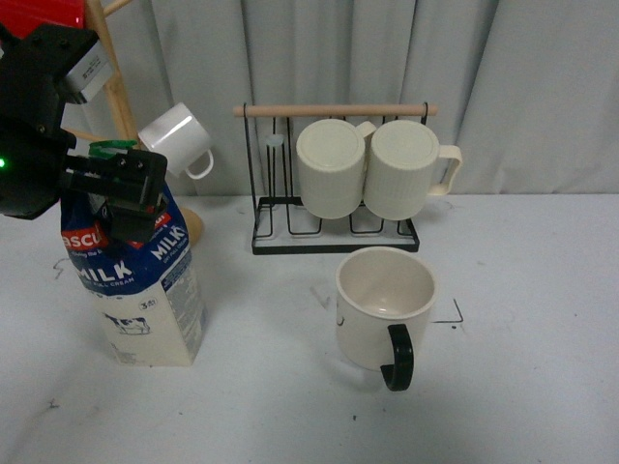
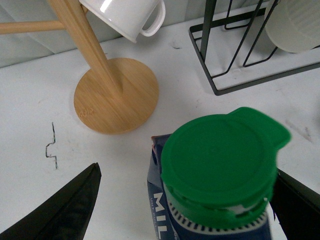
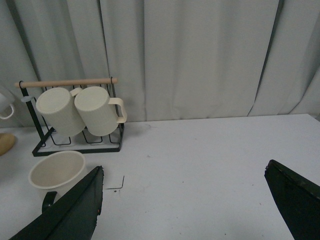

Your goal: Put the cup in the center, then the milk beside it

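The cup (image 1: pixel 385 304), a wide cream mug with a black handle turned toward me, stands upright on the white table near the middle; it also shows in the right wrist view (image 3: pixel 56 170). The milk (image 1: pixel 145 290), a blue-and-cream carton, stands upright at the left. My left gripper (image 1: pixel 121 188) hangs open at the carton's top. In the left wrist view the green cap (image 2: pixel 220 160) sits between the spread fingers of the left gripper (image 2: pixel 187 172), which do not touch it. My right gripper (image 3: pixel 185 167) is open over bare table, to the right of the cup, holding nothing.
A black wire rack (image 1: pixel 334 232) holding two ribbed cream mugs (image 1: pixel 331 166) stands behind the cup. A wooden mug tree (image 2: pixel 116 95) with a small white mug (image 1: pixel 179 140) stands behind the milk. A grey curtain closes the back. Black corner marks (image 1: pixel 455 314) lie right of the cup.
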`<state>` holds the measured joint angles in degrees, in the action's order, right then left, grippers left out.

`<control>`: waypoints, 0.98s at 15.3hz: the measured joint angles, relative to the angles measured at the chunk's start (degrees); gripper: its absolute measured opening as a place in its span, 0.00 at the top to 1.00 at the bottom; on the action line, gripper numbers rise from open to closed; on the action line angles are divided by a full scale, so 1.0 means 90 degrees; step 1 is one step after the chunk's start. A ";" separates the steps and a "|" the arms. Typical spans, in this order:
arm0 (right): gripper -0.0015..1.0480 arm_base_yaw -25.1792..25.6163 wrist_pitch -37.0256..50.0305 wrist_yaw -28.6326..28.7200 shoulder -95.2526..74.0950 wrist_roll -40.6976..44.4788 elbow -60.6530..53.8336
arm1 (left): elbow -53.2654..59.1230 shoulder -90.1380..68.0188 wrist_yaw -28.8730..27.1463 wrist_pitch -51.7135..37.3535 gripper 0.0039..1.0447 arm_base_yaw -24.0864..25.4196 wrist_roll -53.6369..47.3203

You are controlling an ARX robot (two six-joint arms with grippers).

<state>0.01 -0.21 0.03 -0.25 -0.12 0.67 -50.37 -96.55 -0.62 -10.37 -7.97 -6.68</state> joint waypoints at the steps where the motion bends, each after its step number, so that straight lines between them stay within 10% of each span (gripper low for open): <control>1: 0.06 0.0000 0.0002 0.0000 0.0000 0.0000 0.0000 | -0.0002 -0.0073 -0.0119 -0.0087 0.07 -0.0012 -0.0005; 10: 0.06 0.0000 0.0002 0.0000 0.0000 0.0000 0.0000 | -0.0010 -0.0219 -0.0168 -0.0214 0.91 -0.0075 0.0146; 15: 0.06 0.0000 0.0002 0.0000 0.0000 0.0000 0.0000 | -0.0010 0.0134 -0.0440 0.0185 0.95 -0.0257 0.0187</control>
<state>0.01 -0.19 0.03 -0.25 -0.12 0.67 -50.46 -95.35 -4.58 -8.71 -10.28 -4.99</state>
